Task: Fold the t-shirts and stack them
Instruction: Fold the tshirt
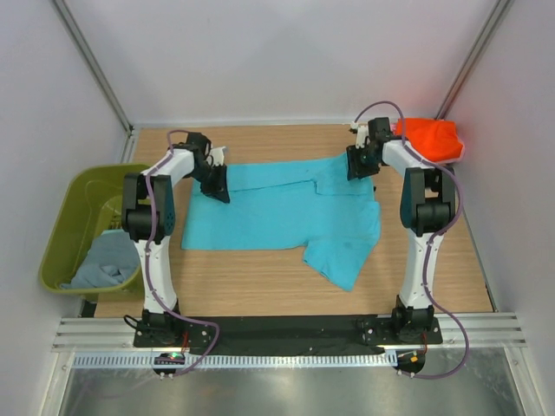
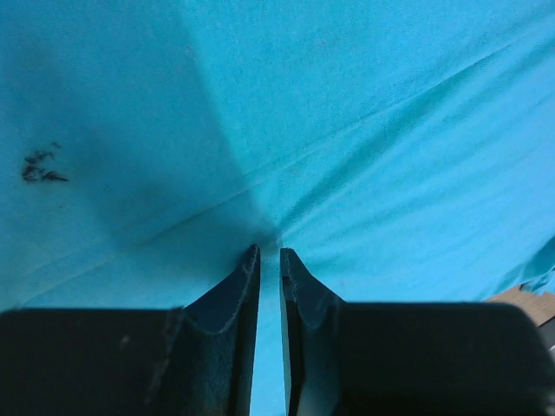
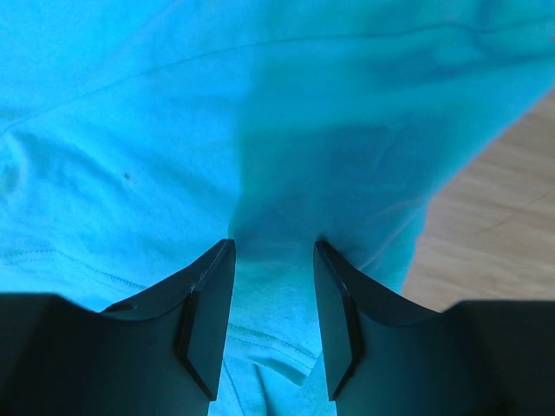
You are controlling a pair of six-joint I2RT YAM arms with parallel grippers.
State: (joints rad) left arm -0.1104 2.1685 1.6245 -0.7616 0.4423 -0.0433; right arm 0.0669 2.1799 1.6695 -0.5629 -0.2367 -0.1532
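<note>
The wooden table (image 1: pixel 260 282) carries the turquoise shirt (image 1: pixel 277 217), which lies spread across its middle between the two arms. The shirt's long side runs left to right, and one flap juts toward the near edge on the right side. Its cloth lies mostly flat, with a few creases running across the far half.

The olive bin (image 1: pixel 65 221) stands off the table's left edge, beside the left arm (image 1: pixel 152 234). The right arm (image 1: pixel 425 225) rises at the table's right side. Both arms bend inward over the far edge of the turquoise shirt.

The orange shirt (image 1: pixel 434 137) sits bunched in the far right corner, just behind the right arm and apart from the turquoise one. The grey shirt (image 1: pixel 104 260) lies crumpled inside the bin, at its near end.

The left gripper (image 1: pixel 217 184) is down on the far left corner of the turquoise shirt. In its wrist view the jaws of the left gripper (image 2: pixel 269 251) stand very narrow, pinching a thin fold, with creases fanning out from the tips. The right gripper (image 1: pixel 360 165) meets the shirt's far right edge. In its wrist view the right gripper (image 3: pixel 273 243) has its jaws about halfway in, not yet closed on the cloth, with bare table to the right.

A small dark mark (image 2: pixel 39 166) shows on the cloth left of the left gripper
</note>
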